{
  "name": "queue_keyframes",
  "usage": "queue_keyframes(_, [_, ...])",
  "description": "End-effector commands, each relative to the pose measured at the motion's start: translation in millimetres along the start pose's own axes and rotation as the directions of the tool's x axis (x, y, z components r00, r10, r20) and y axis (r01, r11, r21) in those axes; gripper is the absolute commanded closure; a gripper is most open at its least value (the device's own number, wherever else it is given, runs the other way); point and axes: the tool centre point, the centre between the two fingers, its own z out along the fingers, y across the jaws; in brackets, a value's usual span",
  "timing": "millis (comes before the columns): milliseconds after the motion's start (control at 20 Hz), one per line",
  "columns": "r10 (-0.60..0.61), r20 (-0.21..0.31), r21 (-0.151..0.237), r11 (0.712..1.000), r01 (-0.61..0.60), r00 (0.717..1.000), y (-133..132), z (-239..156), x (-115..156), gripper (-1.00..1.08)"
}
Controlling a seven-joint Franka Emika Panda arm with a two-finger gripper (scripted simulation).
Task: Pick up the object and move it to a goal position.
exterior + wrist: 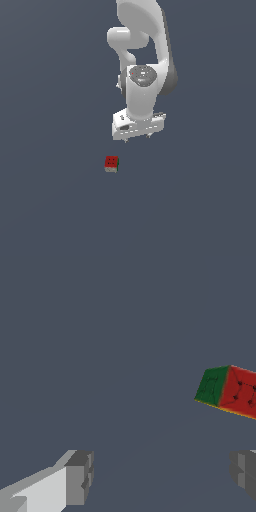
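The gripper [138, 137] is hovering with fingers spread wide, empty; it should centre over the cube [111, 163], lower-left of it in the exterior view, before descending.

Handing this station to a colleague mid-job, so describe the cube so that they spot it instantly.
Find the white robot arm hanging over the plain dark grey floor; its open claw points down. Below the claw, toward the exterior view's left, the tiny cube sits alone on the floor, not touched. It is the only coloured thing: red dotted top face, with a green side in the wrist view.
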Motion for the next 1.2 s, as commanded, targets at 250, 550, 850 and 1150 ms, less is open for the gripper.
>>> queue_keyframes(250, [-0.171,0.001,-0.006,0.985,0.171,0.985,16.2,8.7,7.1,-0.92])
queue_keyframes(550, [-0.314,0.003,-0.009,0.949,0.314,0.949,30.4,16.4,12.7,-0.92])
queue_keyframes(850, [-0.450,0.005,-0.011,0.893,0.450,0.893,44.9,24.2,17.8,-0.92])
queue_keyframes(1150, [-0.575,0.006,-0.013,0.818,0.575,0.818,59.6,32.1,22.3,-0.92])
